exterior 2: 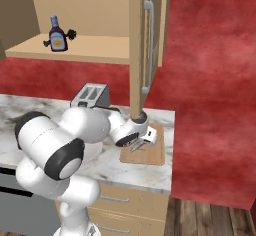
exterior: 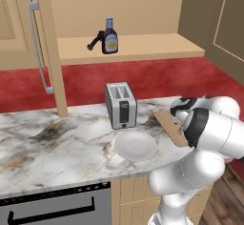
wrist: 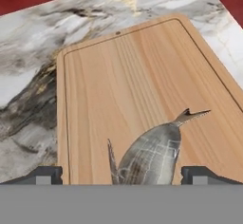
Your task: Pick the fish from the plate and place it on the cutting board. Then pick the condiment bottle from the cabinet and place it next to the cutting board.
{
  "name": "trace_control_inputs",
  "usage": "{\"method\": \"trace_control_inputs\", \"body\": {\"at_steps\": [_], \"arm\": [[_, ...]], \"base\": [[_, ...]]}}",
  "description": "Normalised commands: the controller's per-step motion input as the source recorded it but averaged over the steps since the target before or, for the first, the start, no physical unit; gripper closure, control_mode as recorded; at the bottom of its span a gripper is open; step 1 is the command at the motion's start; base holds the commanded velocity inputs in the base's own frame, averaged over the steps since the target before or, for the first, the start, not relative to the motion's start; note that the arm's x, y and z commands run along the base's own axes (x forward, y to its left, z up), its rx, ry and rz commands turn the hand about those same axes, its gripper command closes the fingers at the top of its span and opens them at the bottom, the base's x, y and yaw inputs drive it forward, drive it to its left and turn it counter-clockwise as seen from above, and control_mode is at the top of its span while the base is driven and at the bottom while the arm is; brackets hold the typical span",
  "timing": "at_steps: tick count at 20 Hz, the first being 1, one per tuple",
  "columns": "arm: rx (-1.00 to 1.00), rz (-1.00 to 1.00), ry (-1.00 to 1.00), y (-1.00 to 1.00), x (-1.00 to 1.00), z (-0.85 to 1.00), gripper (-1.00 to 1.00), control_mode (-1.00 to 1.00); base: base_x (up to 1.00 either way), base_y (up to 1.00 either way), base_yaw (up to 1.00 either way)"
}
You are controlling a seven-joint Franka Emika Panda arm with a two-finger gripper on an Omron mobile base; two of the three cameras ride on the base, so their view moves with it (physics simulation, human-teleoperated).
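Observation:
The silvery-grey fish [wrist: 152, 154] lies flat on the wooden cutting board [wrist: 118, 90], tail toward the board's far right. My gripper [wrist: 124, 175] hovers just over it, open, one fingertip on each side and clear of the fish. From the right base view the gripper [exterior 2: 136, 144] hangs low over the cutting board [exterior 2: 152, 155]. The white plate [exterior: 136, 145] sits bare in front of the toaster, and the cutting board [exterior: 167, 121] lies to its right, partly hidden by my arm. The condiment bottle [exterior: 110, 37] stands upright on the cabinet shelf [exterior: 152, 45].
A silver toaster [exterior: 120, 106] stands behind the plate. A small black brush-like tool [exterior: 94, 43] leans beside the bottle. An open cabinet door with a grey bar handle [exterior 2: 147, 45] hangs right above the board. An oven front [exterior: 57, 207] sits under the counter.

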Motion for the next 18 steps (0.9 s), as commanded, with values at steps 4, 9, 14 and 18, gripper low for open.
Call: {"method": "trace_control_inputs", "body": {"at_steps": [4,9,14,18], "arm": [[-0.02,0.0,0.0,0.26,-0.12,0.08,-1.0,-1.0],[-0.02,0.0,0.0,0.28,-0.09,0.14,-1.0,-1.0],[-0.01,0.0,0.0,0.24,-0.07,0.19,-1.0,-1.0],[0.0,0.0,0.0,0.19,-0.06,0.2,-1.0,-1.0]], "base": [[0.0,0.0,0.0],[0.0,0.0,0.0],[0.0,0.0,0.0],[0.0,0.0,0.0]]}}
